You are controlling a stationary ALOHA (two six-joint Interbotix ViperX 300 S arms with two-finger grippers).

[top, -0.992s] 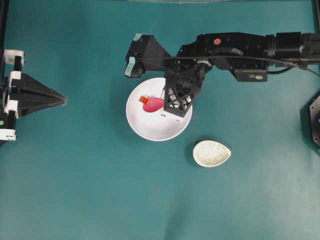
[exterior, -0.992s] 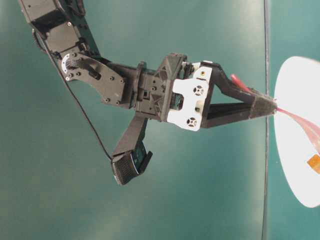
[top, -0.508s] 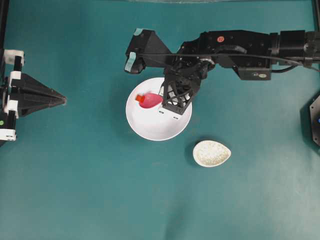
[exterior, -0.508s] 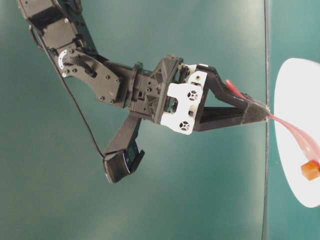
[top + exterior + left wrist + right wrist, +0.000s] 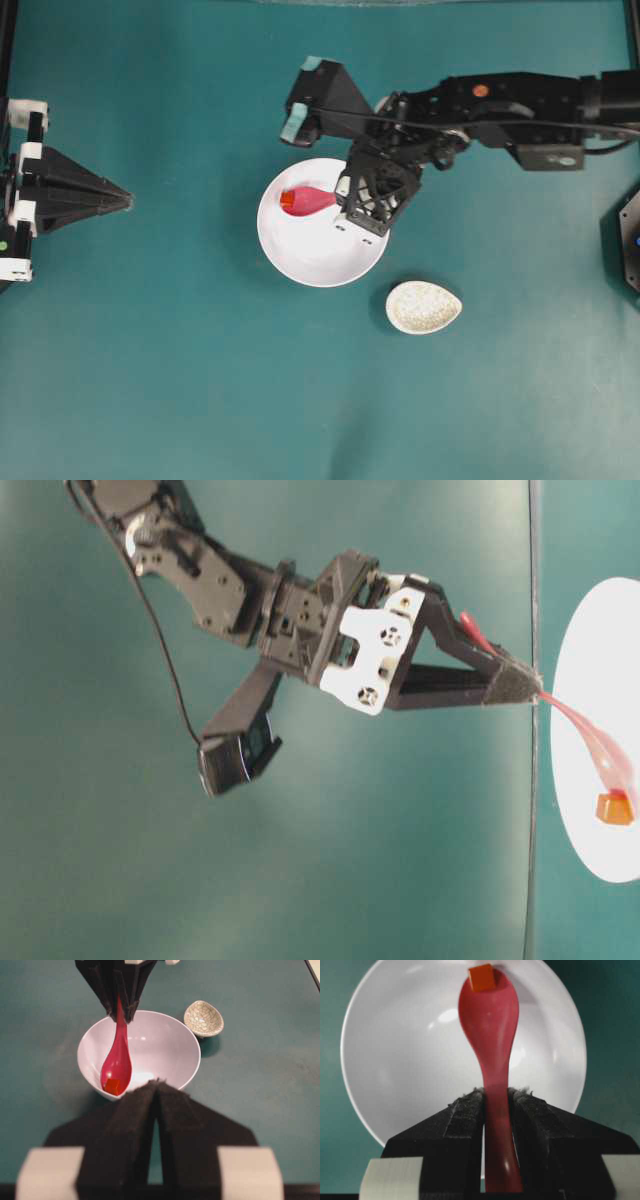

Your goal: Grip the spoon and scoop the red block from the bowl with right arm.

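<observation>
The white bowl (image 5: 322, 275) sits at the table's middle. My right gripper (image 5: 340, 205) is shut on the handle of the magenta-pink spoon (image 5: 312, 201), over the bowl's upper part. The scoop points left, and the red block (image 5: 288, 200) rests at its far tip. The right wrist view shows the pads clamping the handle (image 5: 496, 1092), with the spoon (image 5: 490, 1020), block (image 5: 481, 978) and bowl (image 5: 385, 1060) ahead. In the left wrist view the block (image 5: 112, 1086) lies in the scoop (image 5: 117, 1062). My left gripper (image 5: 128, 202) is shut and empty, far left.
A small speckled grey-white teardrop dish (image 5: 423, 306) lies just below and right of the bowl; it also shows in the left wrist view (image 5: 202, 1017). The right arm's links (image 5: 500, 100) stretch from the right edge across the upper table.
The right arm and wrist have shifted right. The block has gone from beside the spoon's tip to resting in the scoop. The bowl has nudged slightly. The left arm has not moved.
</observation>
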